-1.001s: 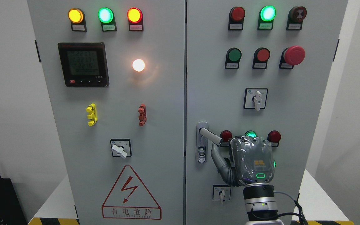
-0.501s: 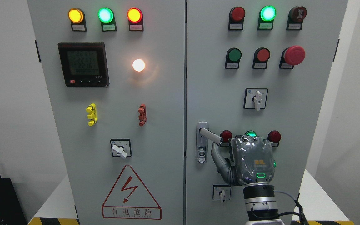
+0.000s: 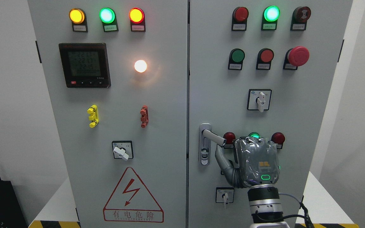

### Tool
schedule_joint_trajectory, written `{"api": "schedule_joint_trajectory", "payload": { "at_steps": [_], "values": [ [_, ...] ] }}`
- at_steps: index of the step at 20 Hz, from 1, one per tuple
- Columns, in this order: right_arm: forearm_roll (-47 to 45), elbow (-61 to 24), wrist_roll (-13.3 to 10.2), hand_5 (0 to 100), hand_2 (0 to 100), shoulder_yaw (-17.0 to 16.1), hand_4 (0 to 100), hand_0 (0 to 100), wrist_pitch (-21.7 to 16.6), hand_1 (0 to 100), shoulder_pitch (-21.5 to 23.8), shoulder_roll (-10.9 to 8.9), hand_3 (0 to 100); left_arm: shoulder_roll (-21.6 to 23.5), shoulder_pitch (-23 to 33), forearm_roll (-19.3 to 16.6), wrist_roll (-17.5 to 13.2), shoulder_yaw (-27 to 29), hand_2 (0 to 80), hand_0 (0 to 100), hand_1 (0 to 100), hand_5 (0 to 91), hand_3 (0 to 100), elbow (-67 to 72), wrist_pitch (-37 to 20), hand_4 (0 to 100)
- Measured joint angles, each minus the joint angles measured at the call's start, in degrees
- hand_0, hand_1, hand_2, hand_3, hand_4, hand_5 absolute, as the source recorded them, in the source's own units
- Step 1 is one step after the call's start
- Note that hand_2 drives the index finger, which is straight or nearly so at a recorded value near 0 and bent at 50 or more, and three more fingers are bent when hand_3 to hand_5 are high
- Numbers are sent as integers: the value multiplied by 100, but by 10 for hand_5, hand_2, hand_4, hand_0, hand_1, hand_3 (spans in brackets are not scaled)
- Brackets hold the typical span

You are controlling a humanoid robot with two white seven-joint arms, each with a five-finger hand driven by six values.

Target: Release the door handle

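Right hand [image 3: 256,164], fingers hidden but for the thumb, so grip unclear, sits beside the tilted silver door handle [image 3: 214,138].

The door handle [image 3: 214,138] juts out from the right door [image 3: 220,95] just left of the right hand [image 3: 257,163], whose thumb [image 3: 222,158] reaches up right beneath the lever's free end, so little room is left between the two. Close around the hand stand a red lamp [image 3: 229,138], a green lamp [image 3: 254,136], another red lamp [image 3: 278,138], and a small rotary switch [image 3: 224,195] below. Between the lamps and the upper rotary switch [image 3: 259,99] the panel lies bare.
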Motion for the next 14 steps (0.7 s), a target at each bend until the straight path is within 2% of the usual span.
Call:
{"api": "schedule_joint_trajectory", "payload": {
  "at_steps": [14],
  "values": [
    [-58,0,-1,967,993,-10,1000,561,0,68,-56,-19,1000,0,0,-1,0,0,0,120,389,0,0,0,0,0]
  ]
}}
